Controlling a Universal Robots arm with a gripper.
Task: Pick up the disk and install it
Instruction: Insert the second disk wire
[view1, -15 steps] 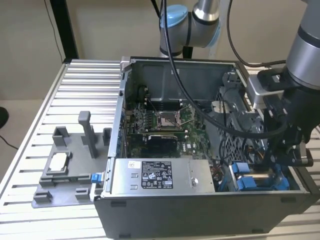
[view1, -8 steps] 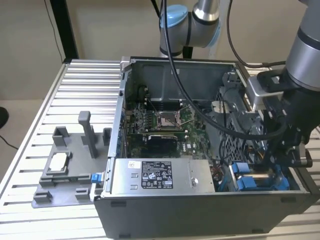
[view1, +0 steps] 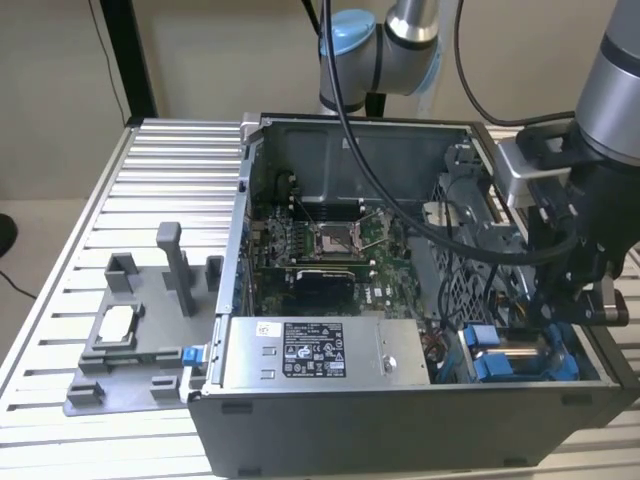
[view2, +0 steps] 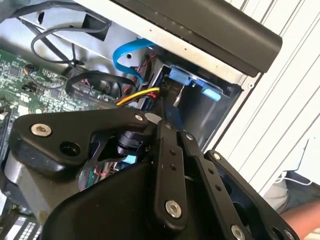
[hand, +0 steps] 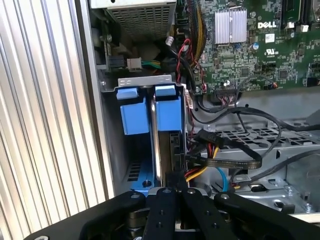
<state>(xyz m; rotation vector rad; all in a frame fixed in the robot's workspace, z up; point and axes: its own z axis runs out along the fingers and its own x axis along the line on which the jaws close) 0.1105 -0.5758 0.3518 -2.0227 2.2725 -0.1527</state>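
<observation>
My gripper (hand: 172, 192) fills the lower frame in the first wrist view, pinched narrow short of the disk (hand: 167, 150). The disk stands on edge in its bay (hand: 112, 145), long axis running straight away from my fingers.

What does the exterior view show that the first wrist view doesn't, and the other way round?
The exterior view takes in the robot arm and a grey fixture lying on the slatted table. The first wrist view brings a silver heatsink, red and yellow wires and the black tool close by the drive bay. Both share the green motherboard and the blue-framed disk sitting in the bay.
</observation>
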